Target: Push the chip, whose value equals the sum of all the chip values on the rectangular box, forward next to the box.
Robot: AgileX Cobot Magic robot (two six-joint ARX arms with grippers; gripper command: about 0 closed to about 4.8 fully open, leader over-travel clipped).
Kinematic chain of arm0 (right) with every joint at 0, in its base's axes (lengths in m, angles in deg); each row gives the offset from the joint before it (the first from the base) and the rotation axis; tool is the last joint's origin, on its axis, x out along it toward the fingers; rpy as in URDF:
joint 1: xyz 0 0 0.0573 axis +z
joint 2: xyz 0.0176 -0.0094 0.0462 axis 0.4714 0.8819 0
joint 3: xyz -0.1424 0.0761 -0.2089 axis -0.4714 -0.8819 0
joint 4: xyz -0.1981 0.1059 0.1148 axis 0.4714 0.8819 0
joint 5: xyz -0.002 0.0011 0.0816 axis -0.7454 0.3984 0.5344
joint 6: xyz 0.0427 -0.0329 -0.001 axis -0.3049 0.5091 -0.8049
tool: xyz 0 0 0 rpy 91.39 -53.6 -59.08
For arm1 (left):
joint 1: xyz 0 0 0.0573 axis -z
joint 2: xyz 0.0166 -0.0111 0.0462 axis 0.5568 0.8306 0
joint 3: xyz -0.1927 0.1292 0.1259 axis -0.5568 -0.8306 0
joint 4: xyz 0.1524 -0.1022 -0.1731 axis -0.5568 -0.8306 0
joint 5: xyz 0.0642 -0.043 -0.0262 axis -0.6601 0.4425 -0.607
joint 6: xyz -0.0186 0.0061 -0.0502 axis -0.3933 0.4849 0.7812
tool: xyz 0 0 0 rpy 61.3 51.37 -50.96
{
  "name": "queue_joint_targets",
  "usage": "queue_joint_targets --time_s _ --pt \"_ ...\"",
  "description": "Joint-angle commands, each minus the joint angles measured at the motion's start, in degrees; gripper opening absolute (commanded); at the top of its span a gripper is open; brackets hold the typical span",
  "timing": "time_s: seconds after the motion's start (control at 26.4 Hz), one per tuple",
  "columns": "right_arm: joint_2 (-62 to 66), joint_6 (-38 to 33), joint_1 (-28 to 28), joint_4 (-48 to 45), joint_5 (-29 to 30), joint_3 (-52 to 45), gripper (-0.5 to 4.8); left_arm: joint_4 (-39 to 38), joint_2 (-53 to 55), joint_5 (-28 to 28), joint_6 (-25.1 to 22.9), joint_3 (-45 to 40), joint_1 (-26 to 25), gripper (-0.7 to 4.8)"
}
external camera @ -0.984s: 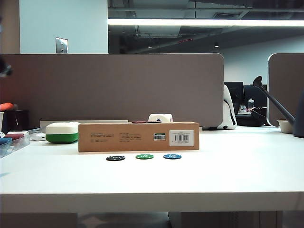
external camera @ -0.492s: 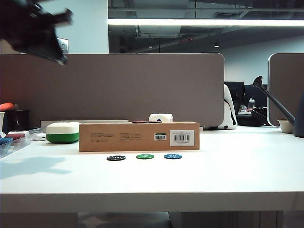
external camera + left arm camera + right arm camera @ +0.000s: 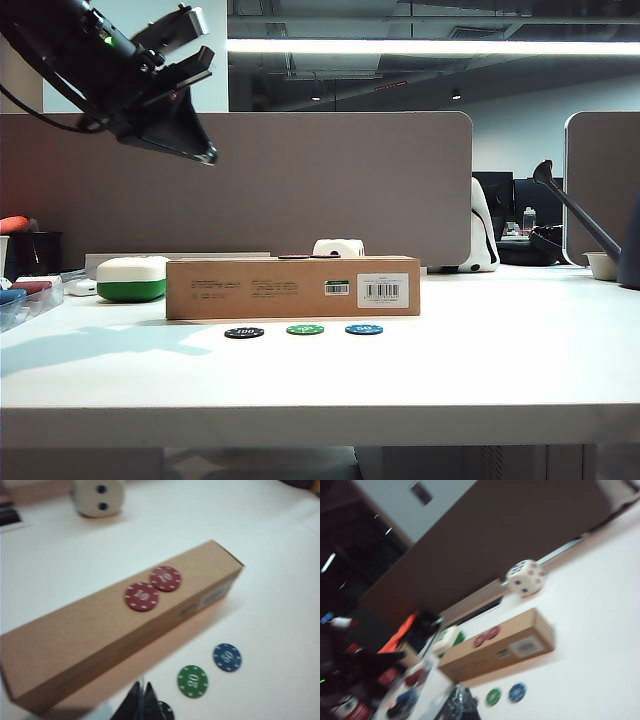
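Left wrist view: two red "10" chips [image 3: 141, 596] lie on the long brown cardboard box [image 3: 85, 640], so the flat green "20" chip [image 3: 192, 681] in front is the target. Approach step: left gripper [image 3: 185, 45] high, jaws shut; right gripper [image 3: 460, 705] unclear. Next: descend behind the chip, push boxward.

White table [image 3: 480, 370]: box [image 3: 292, 288], three chips [image 3: 305, 329].
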Motion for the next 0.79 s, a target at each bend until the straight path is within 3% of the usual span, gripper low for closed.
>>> queue_joint_targets --time_s 0.04,0.26,0.38,0.53,0.72,0.79 --pt "6.93 3.78 0.00 4.87 4.50 6.12 -0.06 1.05 0.50 2.40 0.00 0.35 0.04 -0.05" --pt "27.21 10.88 1.11 7.30 11.98 17.90 -0.06 1.18 1.55 2.43 0.02 0.35 0.04 -0.05" --pt "37.88 13.14 4.07 9.99 12.28 24.04 -0.06 1.73 1.79 2.43 0.02 0.35 0.04 -0.05" --pt "51.54 17.73 11.96 10.67 12.00 30.71 -0.06 2.97 2.03 2.38 0.02 0.35 0.04 -0.05" --pt "76.61 26.01 26.43 11.89 5.05 43.06 -0.06 4.46 2.03 1.66 0.02 0.35 0.04 -0.05" --pt "81.35 28.22 28.72 12.72 2.36 45.62 -0.06 5.20 2.01 0.50 0.02 0.35 0.04 -0.05"
